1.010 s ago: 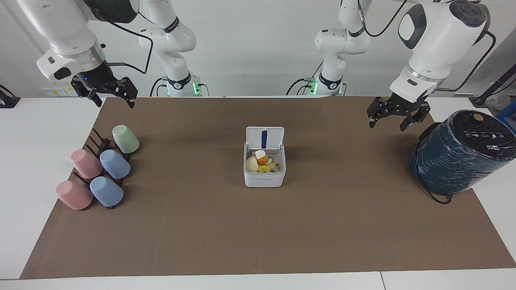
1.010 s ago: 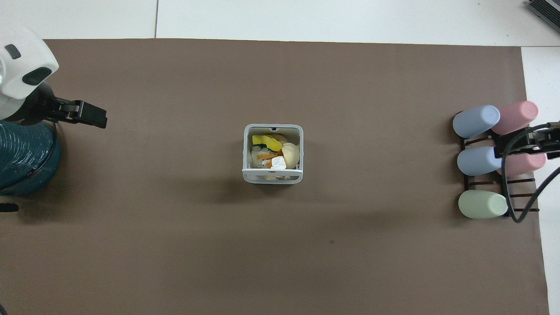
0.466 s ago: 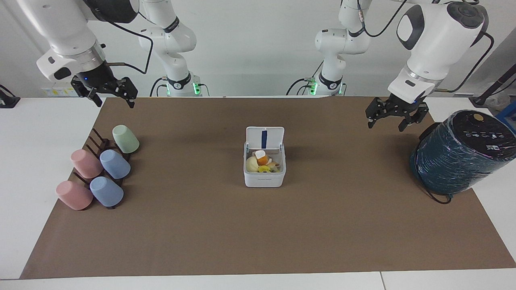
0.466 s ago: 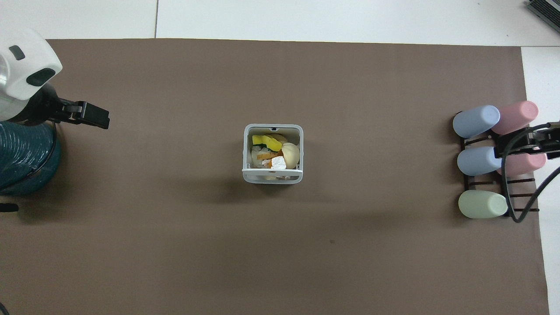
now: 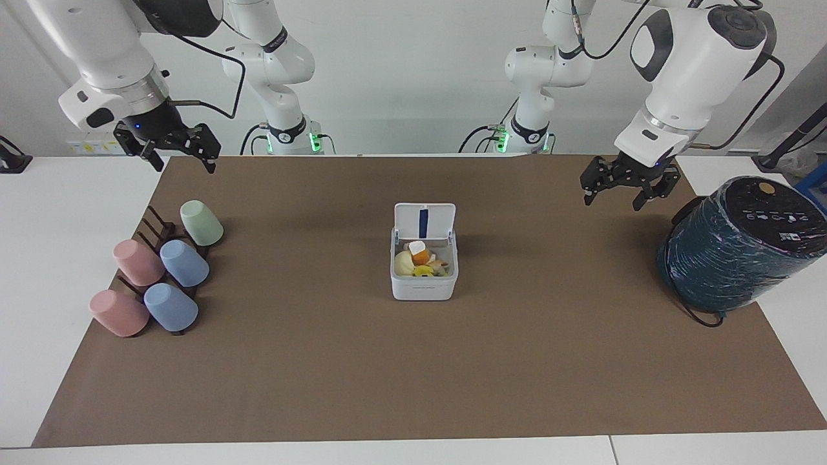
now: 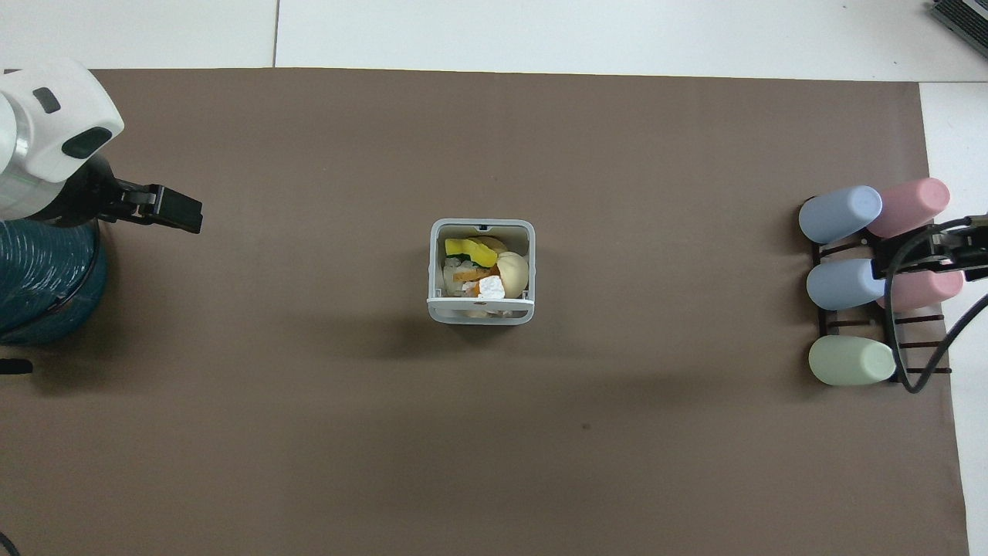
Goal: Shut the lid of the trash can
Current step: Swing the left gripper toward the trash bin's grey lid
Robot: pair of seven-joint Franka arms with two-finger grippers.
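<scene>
Trash can (image 5: 423, 278) sits mid-mat on the tabletop (image 5: 39, 213), open, w/ scraps (image 5: 420, 261) inside. Lid (image 5: 424, 221) stands upright at the can's edge nearer the robots, blue stripe showing. Left claw (image 5: 621, 190) hangs in the air, fingers spread, over the mat (image 5: 413, 361) toward the left arm's end from the can, near a dark teal cylinder (image 5: 736, 248). Right claw (image 5: 176, 152) hangs w/ fingers spread over the mat's edge toward the right arm's end from the can. Cup rack (image 5: 158, 239) w/ five cups lies well apart from the can, at that end.
</scene>
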